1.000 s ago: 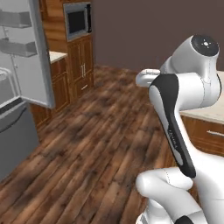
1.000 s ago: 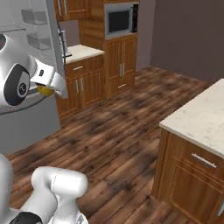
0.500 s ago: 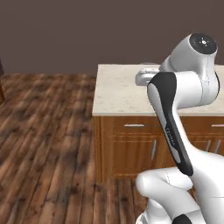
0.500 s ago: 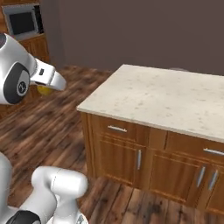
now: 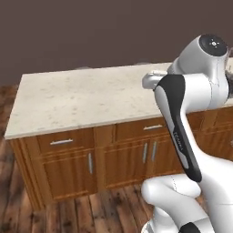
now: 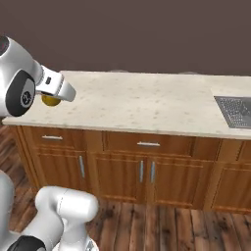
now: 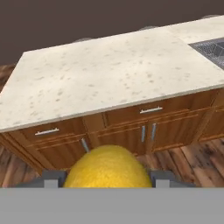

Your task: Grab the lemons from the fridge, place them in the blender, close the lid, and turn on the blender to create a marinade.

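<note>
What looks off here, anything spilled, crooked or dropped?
Nothing stands out. The claw is shut on a lemon, seated squarely between the fingers. The island counter looks clean, and its drawers and cabinet doors sit flush and closed.

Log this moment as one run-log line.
phase: carrying | tool: shut on lemon | facing: island counter | sink: at counter's right end | blender: not reached

One lemon (image 7: 108, 167), round, bright yellow and finely dimpled, sat clamped between the jaws, held in the air in front of the pale speckled worktop (image 7: 105, 74). From the right base view it (image 6: 50, 100) peeked out yellow beneath the white hand.
</note>
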Robot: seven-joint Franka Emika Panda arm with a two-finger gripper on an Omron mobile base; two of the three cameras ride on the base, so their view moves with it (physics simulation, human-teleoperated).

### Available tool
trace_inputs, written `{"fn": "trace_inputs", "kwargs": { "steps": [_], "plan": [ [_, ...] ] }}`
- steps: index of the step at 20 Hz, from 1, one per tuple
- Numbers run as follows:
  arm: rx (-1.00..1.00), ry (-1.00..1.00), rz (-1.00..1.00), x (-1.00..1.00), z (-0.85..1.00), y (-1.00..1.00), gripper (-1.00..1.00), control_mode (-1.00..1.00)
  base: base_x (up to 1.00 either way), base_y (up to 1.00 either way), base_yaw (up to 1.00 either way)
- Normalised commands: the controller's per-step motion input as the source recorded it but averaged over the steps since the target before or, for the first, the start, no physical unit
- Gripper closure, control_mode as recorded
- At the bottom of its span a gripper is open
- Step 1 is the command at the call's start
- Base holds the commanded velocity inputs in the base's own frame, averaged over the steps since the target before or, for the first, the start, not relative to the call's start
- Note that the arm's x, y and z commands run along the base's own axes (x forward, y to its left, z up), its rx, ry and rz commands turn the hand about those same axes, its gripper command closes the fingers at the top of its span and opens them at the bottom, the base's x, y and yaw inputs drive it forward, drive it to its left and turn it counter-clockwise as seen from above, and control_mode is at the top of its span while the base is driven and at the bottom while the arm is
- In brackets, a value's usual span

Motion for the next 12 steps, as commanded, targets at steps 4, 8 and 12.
{"fn": "trace_inputs", "kwargs": {
  "steps": [4,8,12],
  "plan": [
    [0.00,0.00,0.00,0.00,0.00,0.00,1.00,1.00,0.26,-1.00,-0.36],
    [0.00,0.00,0.00,0.00,0.00,0.00,1.00,1.00,0.62,-1.00,-0.30],
    [0.00,0.00,0.00,0.00,0.00,0.00,1.00,1.00,0.95,-1.00,-0.25]
  ]
}}
